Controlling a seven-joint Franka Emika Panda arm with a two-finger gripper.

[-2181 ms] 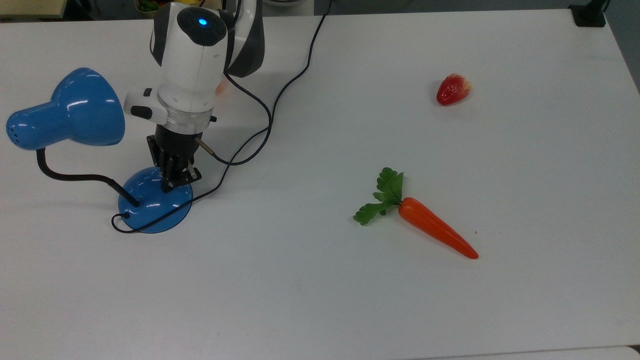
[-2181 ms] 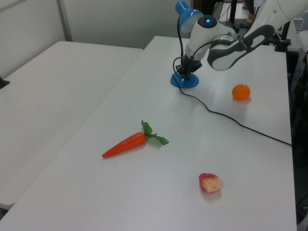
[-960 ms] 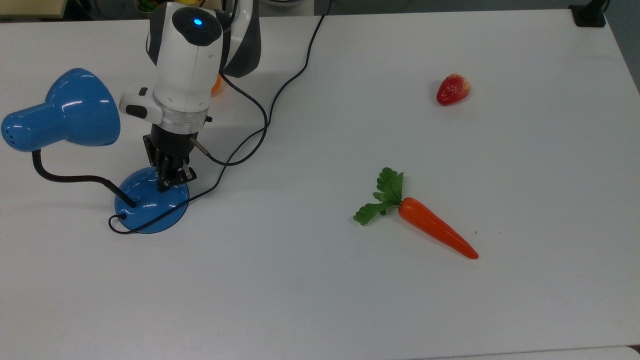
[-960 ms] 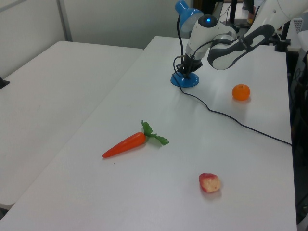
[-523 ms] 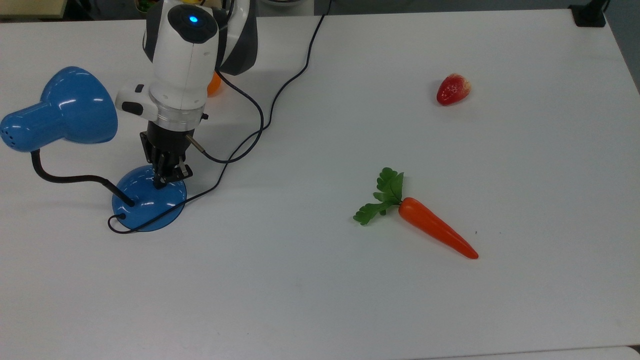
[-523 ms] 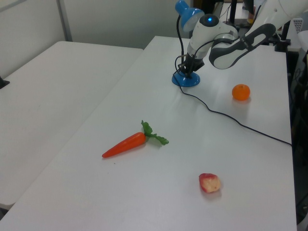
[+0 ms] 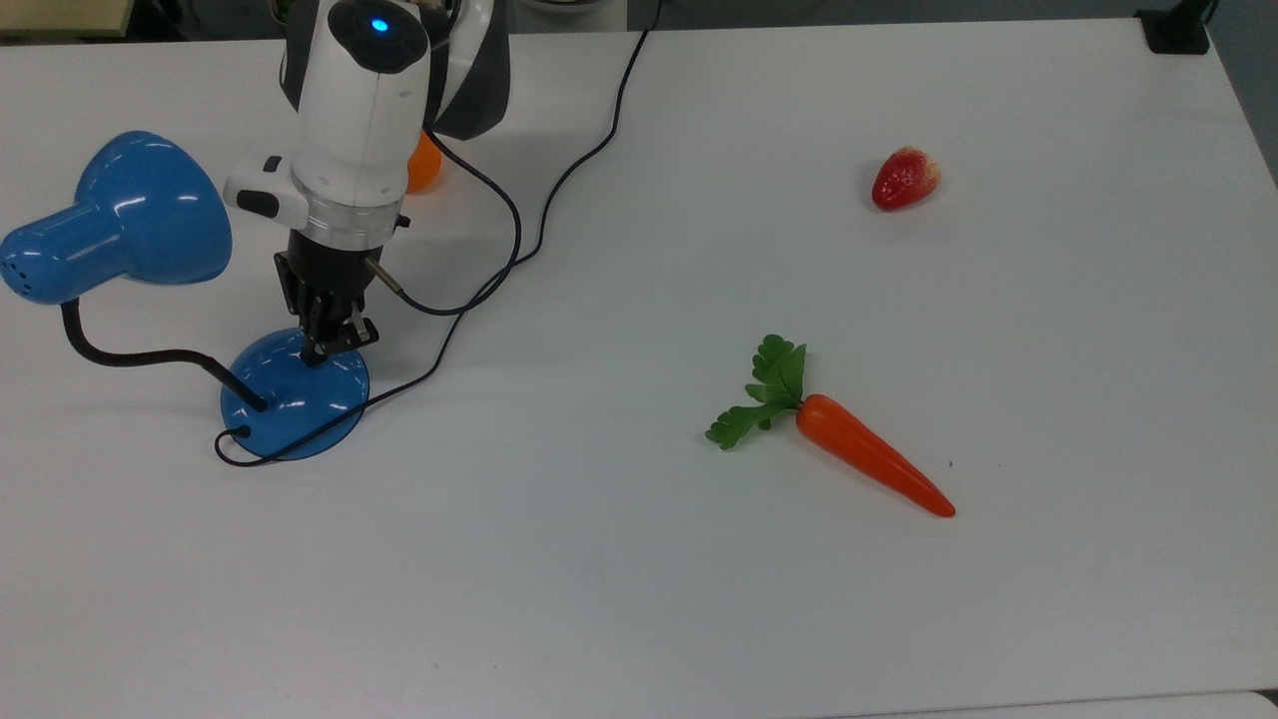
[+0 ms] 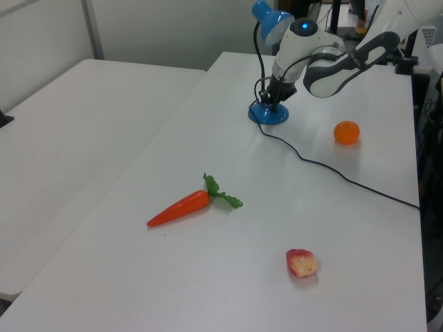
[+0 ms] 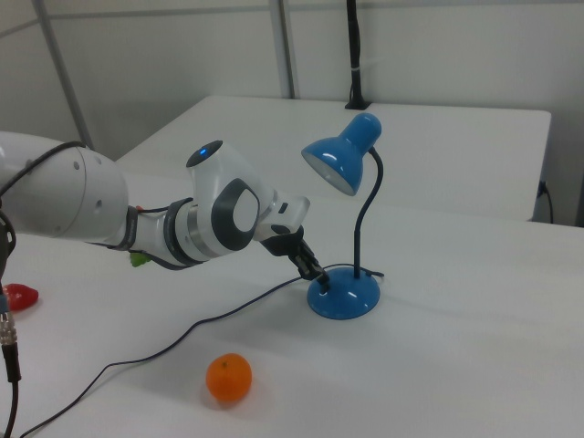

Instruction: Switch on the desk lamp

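At the top view's left I keep my gripper (image 7: 321, 350), fingers together, on the desk lamp (image 7: 295, 397) base and would press straight down, gently, on its switch.

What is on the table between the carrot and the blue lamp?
Mostly bare white table. In the top view, the thin black cord curves beside the desk lamp; nothing else lies before the carrot.
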